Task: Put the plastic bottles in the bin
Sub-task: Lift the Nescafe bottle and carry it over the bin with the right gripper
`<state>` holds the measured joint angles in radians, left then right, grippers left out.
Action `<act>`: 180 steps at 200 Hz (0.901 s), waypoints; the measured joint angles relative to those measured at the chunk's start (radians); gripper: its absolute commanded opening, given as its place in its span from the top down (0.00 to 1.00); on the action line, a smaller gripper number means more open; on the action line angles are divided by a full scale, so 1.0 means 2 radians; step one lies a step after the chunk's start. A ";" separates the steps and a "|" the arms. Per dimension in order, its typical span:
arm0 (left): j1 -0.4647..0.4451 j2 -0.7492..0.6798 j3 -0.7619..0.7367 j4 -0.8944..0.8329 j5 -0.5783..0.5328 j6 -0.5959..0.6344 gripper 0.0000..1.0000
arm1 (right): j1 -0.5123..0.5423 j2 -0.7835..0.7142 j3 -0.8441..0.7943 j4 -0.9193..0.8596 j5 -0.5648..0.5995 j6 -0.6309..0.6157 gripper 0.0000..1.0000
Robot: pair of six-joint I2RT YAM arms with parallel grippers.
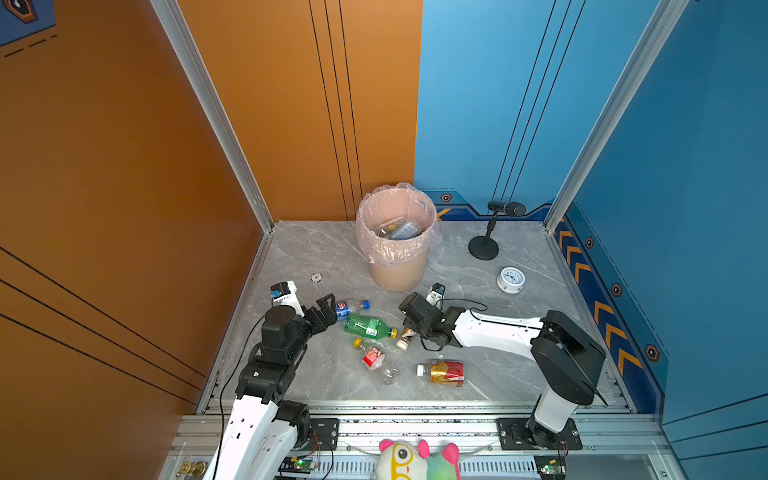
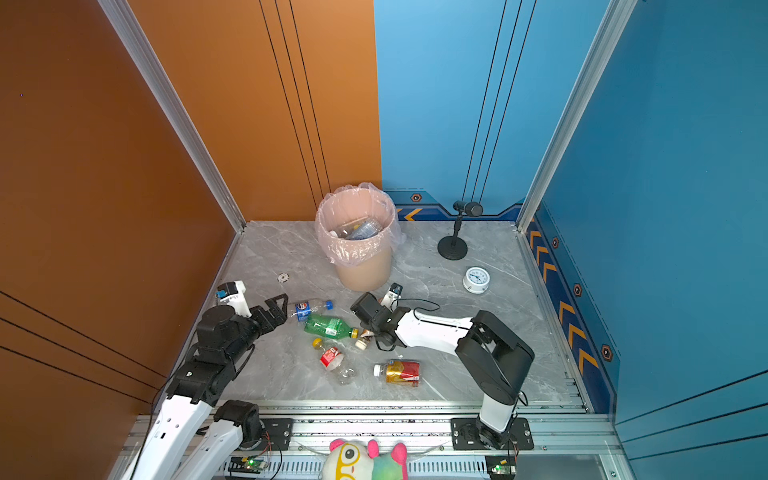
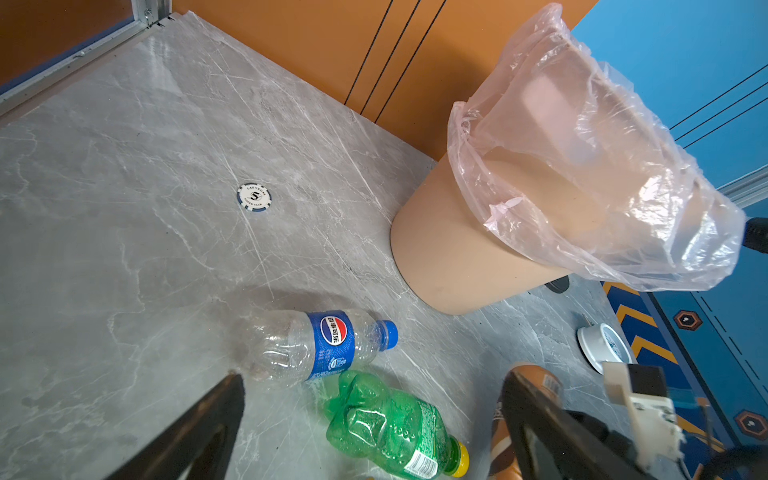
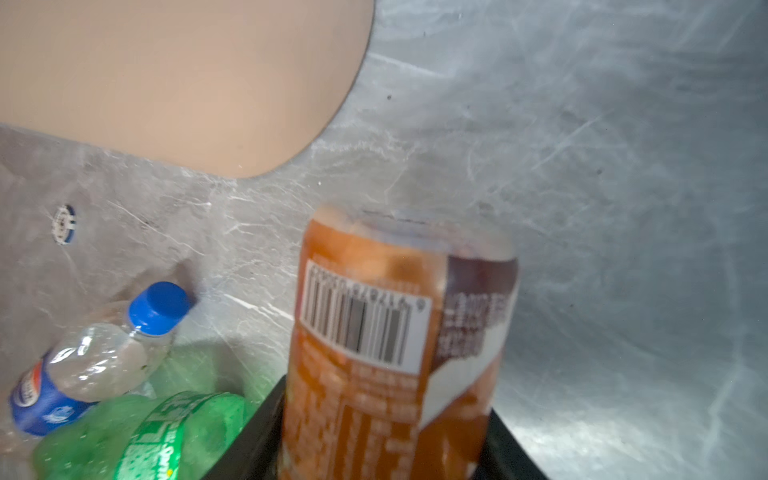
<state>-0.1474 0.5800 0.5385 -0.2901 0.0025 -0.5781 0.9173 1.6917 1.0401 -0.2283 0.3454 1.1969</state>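
You have the brown bottle (image 4: 365, 291) between the jaws of your right gripper (image 4: 384, 419). Both jaws press against its sides, so treat it as held. It sits on the near side of the bin (image 1: 399, 276), close to its foot; I cannot tell whether it is off the bench (image 1: 311, 249).

Lift straight up first. The green bottle (image 1: 368, 326) lies just beside it, cap end toward it, and a sideways pull would likely drag it along. Rise high enough to pass the bin's liner bag (image 1: 390, 253), which stands above the rim and looks flimsy enough to snag. Let go only over the middle of the mouth. The label looks slick, so I judge a slow swing safer.

Your left gripper (image 1: 332, 311) is wide and empty, at the base end of the blue-label bottle (image 1: 347, 308), to the near left of the bin. Hold it clear of the right arm's path.

Now the bottles: 5 are outside the bin, all on its near side.
- **Farthest from it:** the red-gold bottle (image 1: 446, 372), white-capped.
- **Next:** the clear red-label bottle (image 1: 376, 359), yellow-capped.
- **Then:** the brown bottle, orange-brown with a barcode label, and the crumpled green bottle, yellow-capped.
- **Closest:** the blue-label bottle, clear and blue-capped.

Inside the bin I make out at least 2 binned bottles (image 1: 405, 229), pale and clear.
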 measured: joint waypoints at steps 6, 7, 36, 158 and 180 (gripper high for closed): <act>0.000 0.002 0.000 0.000 0.001 -0.001 0.02 | -0.004 -0.016 -0.004 -0.002 0.003 -0.006 0.54; 0.000 0.002 0.000 0.000 0.001 -0.002 0.02 | -0.004 -0.018 -0.004 -0.002 0.004 -0.007 0.54; 0.002 0.007 0.000 0.000 0.001 -0.006 0.02 | -0.025 -0.091 -0.013 -0.016 0.030 -0.038 0.55; 0.003 -0.015 -0.017 -0.026 0.001 -0.019 0.02 | -0.104 -0.152 0.235 -0.039 0.053 -0.280 0.55; 0.005 -0.023 -0.017 -0.034 0.001 -0.022 0.02 | -0.113 -0.088 0.316 -0.028 0.034 -0.303 0.55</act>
<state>-0.1375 0.5331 0.5041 -0.3584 0.0048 -0.6224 0.6907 1.5150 1.6730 -0.2852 0.4126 0.5919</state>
